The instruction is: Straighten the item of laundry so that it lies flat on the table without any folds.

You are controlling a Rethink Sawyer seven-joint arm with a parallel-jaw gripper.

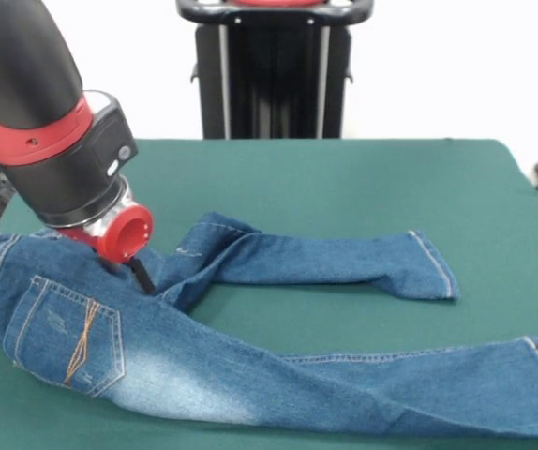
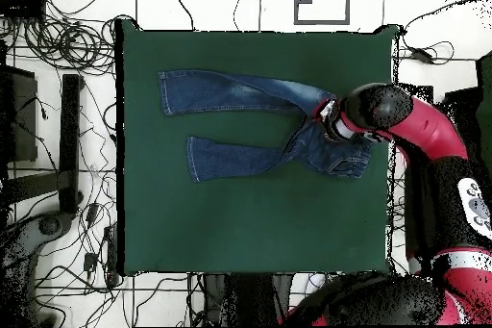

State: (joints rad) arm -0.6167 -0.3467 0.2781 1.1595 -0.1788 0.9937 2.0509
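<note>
The blue denim jeans (image 1: 250,375) lie on the dark green table (image 1: 344,187), waist at the left and both legs running right. The near leg lies long, with a back pocket showing. The far leg is twisted and folded over near the crotch. My gripper (image 1: 142,275) points down into the fabric at the crotch fold, and its tip is sunk in the cloth. In the overhead view the jeans (image 2: 259,122) have their legs pointing left, and the gripper (image 2: 330,120) is over the crotch, near the right edge of the table (image 2: 250,228).
The robot's black pedestal (image 1: 274,70) stands behind the table's far edge. The jeans' waist lies close to a table edge (image 2: 389,151). Green cloth stretches wide beside the legs. Cables (image 2: 58,45) lie on the floor around the table.
</note>
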